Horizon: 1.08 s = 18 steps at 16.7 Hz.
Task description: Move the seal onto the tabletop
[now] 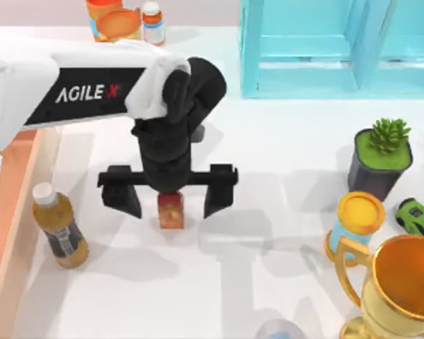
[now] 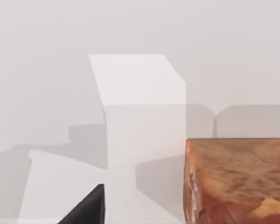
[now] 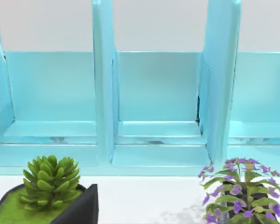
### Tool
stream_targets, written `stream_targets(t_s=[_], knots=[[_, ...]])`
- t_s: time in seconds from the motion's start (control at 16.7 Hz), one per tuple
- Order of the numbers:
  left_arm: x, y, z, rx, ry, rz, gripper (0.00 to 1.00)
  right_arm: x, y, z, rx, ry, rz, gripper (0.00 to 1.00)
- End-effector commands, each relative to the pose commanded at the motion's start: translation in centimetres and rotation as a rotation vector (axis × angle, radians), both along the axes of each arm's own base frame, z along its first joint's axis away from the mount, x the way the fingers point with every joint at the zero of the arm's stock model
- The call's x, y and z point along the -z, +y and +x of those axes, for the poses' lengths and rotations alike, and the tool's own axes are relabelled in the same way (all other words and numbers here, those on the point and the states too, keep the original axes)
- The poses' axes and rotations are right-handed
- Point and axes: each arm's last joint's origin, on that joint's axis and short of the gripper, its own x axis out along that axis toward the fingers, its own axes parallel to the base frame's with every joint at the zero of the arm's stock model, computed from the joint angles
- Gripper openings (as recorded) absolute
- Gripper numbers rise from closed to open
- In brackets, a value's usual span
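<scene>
- The left gripper (image 1: 172, 192) of an AgileX arm hangs over the white tabletop (image 1: 268, 268), its two black fingers (image 1: 124, 193) spread wide and released, one to either side of the seal (image 1: 171, 210).
- The seal stands on the tabletop between those fingers, touching neither of them; from above, a tan-orange block with a dark red upper part, its far end tucked under the black wrist.
- In the left wrist view the seal (image 2: 238, 179) shows up close as a mottled orange block resting on the plain white surface, with one dark fingertip (image 2: 86, 208) well apart from it.
- To the left, an amber bottle (image 1: 59, 226) with a white cap stands upright just beside the wooden tray (image 1: 14, 212) at the table's left edge.
- At the right side stand a potted succulent (image 1: 381, 159), a gold trophy cup (image 1: 403, 286) and a small green toy car (image 1: 417, 217) (all well clear of the seal).
- The turquoise cabinet (image 1: 325, 46) sits at the far right; the right wrist view faces its open compartments (image 3: 158, 98), with the succulent (image 3: 49, 179) and a purple-flowered plant (image 3: 245, 186) before them.
</scene>
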Motion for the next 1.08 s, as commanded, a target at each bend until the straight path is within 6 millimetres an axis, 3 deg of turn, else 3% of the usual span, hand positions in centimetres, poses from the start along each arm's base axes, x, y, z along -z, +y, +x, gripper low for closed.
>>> stream_targets(t_s=[0.3,0.9,1.08], knots=[[-2.2,-0.5,0.5,0.0,0.01,-0.002,1.0,0.0,0.0,0.0,0.0,0.0,0.0,1.0],[-13.7,-0.2,0.2,0.001,0.015,0.006,1.0,0.0,0.0,0.0,0.0,0.0,0.0,1.0],[-15.0,0.0,0.0,0.0,0.0,0.0,1.0,0.0,0.0,0.0,0.0,0.0,0.0,1.0]])
